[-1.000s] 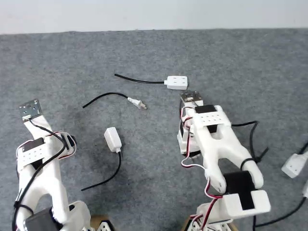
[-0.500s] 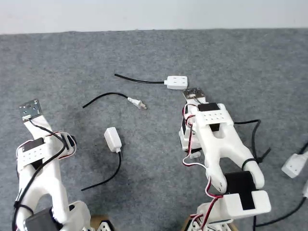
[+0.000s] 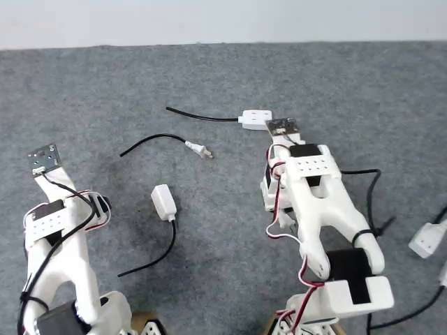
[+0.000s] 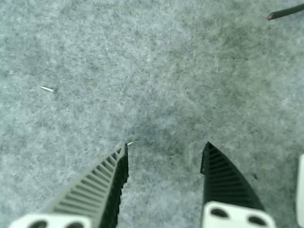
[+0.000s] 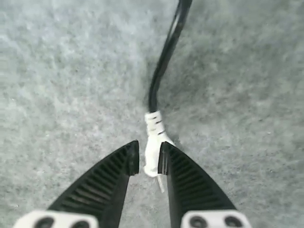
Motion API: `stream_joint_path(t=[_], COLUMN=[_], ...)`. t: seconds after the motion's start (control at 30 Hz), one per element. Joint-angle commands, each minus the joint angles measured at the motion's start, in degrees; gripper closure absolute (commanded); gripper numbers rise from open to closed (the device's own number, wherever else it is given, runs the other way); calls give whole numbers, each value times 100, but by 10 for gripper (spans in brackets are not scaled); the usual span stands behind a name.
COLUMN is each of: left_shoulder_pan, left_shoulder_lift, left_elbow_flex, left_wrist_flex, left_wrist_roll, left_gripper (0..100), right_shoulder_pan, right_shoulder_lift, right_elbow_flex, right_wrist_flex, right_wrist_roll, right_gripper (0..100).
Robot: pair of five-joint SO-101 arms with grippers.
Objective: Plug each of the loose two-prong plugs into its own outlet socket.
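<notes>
My right gripper is shut on a small white two-prong plug; its black cable runs away over the grey carpet. In the high view the right arm stands with its wrist right beside a white outlet socket on a black cord. A second loose plug lies left of that arm on a curved black cable. Nearer the front lies a white socket block with its own cable. My left gripper hangs open over bare carpet, nothing between its fingers.
Another white socket block lies at the right edge with black cables around it. A tiny metal sliver lies on the carpet near the left gripper. The left arm stands at the front left.
The right arm has moved away from the front, toward the far outlet socket, so its wrist now reaches the socket's edge. The left arm has kept still.
</notes>
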Motion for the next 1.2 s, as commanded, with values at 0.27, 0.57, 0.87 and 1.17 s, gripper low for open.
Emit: stream_joint_path(t=[0.27, 0.57, 0.87, 1.17], left_shoulder_pan=[44, 44, 44, 44], left_shoulder_lift=[-88, -88, -88, -88], left_elbow_flex=[-259, -259, -259, -259], left_wrist_flex=[26, 26, 26, 26], left_wrist_roll=[-62, -62, -62, -62], left_gripper=[768, 768, 768, 768], right_shoulder_pan=[163, 136, 66, -171], right_shoulder_lift=[-92, 277, 347, 347], right_elbow_flex=[-229, -264, -62, 123], right_wrist_flex=[-286, -382, -435, -435], right_wrist_roll=[53, 62, 62, 202], right_gripper=[959, 973, 969, 955])
